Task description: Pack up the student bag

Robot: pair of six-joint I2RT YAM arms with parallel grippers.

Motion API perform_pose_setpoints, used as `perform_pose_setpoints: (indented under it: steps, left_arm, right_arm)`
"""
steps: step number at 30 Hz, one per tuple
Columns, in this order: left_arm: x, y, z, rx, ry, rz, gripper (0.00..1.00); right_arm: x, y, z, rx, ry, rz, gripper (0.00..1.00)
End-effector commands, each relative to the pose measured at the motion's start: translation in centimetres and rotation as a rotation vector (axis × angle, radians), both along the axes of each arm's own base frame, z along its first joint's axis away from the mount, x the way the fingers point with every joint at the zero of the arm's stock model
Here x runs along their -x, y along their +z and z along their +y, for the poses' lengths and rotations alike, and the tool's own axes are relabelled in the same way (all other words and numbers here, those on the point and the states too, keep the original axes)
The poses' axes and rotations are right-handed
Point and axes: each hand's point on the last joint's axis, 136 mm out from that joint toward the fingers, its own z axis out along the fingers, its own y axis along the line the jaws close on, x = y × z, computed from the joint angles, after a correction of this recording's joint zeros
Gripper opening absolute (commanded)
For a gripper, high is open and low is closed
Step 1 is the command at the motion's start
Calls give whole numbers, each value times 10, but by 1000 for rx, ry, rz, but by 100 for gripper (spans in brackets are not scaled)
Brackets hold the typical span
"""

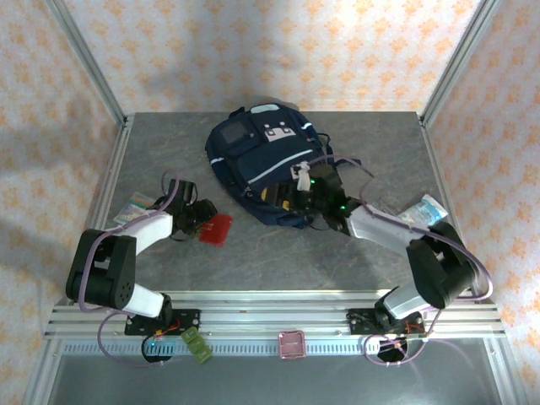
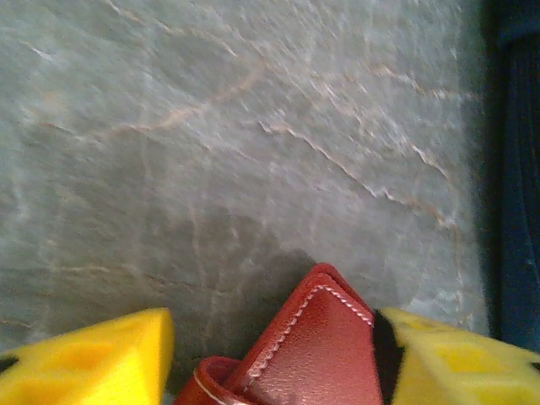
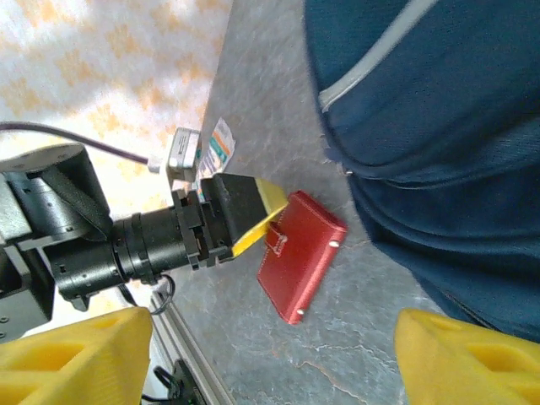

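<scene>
Risks pinching only a corner of the flat red leather wallet (image 3: 299, 266) with the left gripper (image 2: 274, 329), half-closed round it, firm hold impossible to tell; could slip onto the grey marbled table (image 1: 354, 253). Right gripper (image 3: 270, 325) wide, empty, by the near edge of the navy-blue striped fabric backpack (image 1: 261, 156) lying mid-table.

The left arm (image 1: 156, 226) and right arm (image 1: 380, 226) have black joints, silver-white links and purple cables (image 1: 488, 283). The left claw (image 2: 272, 325) and right claw (image 3: 270, 329) wear blocky yellow fingers (image 2: 93, 363).

I see the left gripper (image 3: 268, 226) touching a red wallet (image 3: 301, 266) on the worktop (image 3: 270, 101). The blue bag (image 3: 439, 152) lies just beside it; my own fingers (image 3: 76, 354) stand wide apart.
</scene>
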Motion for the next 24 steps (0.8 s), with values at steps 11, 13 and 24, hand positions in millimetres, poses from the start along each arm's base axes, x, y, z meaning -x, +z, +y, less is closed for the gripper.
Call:
perform_pose_setpoints:
  steps: [11, 13, 24]
  left_arm:
    - [35, -11, -29, 115, -78, 31, 59]
    - [40, -12, -29, 116, -65, 32, 66]
    - [48, -10, -47, 223, -106, -14, 54]
  right_arm:
    - [31, -85, 79, 303, 301, 122, 52]
    - [34, -92, 88, 315, 323, 131, 52]
    - [23, -137, 115, 336, 341, 221, 19]
